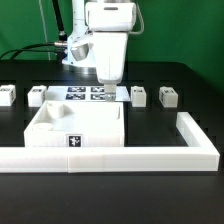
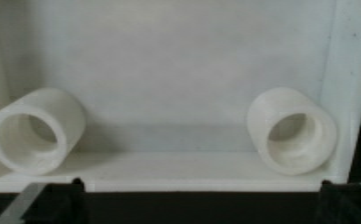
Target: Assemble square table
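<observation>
Starting near the table's (image 1: pixel 20 200) edge on the exterior view's left, you have the first leg (image 1: pixel 8 95) and then the second leg (image 1: pixel 37 95), each with a black-and-white marker tag. Next comes the square slab (image 1: pixel 75 125), rim up, just behind the barrier's (image 1: pixel 110 157) long arm, with a tag (image 1: pixel 75 141) on its near wall. The wrist view shows one round socket (image 2: pixel 35 125) and a second round socket (image 2: pixel 292 130) inside it. Behind the slab lies the marker board (image 1: pixel 90 93). Your claw (image 1: pixel 108 80) hangs over the slab's right side, jaws spread most of the way, fingers (image 2: pixel 52 203) holding nothing. Further right stand the third leg (image 1: pixel 138 95) and the fourth leg (image 1: pixel 168 97). The tag patterns are too small to read.
</observation>
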You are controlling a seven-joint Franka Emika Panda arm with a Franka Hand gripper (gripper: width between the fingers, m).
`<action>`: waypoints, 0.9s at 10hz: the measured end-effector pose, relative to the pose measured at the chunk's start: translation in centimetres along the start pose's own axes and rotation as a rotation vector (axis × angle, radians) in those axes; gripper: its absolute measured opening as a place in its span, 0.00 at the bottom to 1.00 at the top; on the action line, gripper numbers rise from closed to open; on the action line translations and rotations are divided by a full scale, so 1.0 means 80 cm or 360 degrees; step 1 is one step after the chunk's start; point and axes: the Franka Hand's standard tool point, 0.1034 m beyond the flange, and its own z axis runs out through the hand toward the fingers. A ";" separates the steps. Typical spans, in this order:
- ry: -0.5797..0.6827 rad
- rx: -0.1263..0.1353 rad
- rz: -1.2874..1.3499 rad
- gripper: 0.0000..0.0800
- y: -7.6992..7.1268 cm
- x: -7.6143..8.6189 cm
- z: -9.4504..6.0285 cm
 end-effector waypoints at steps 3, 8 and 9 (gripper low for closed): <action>0.0007 0.0019 -0.0042 0.81 -0.038 -0.026 0.020; 0.0024 0.0069 -0.0001 0.81 -0.073 -0.040 0.058; 0.0027 0.0087 0.0000 0.81 -0.078 -0.039 0.065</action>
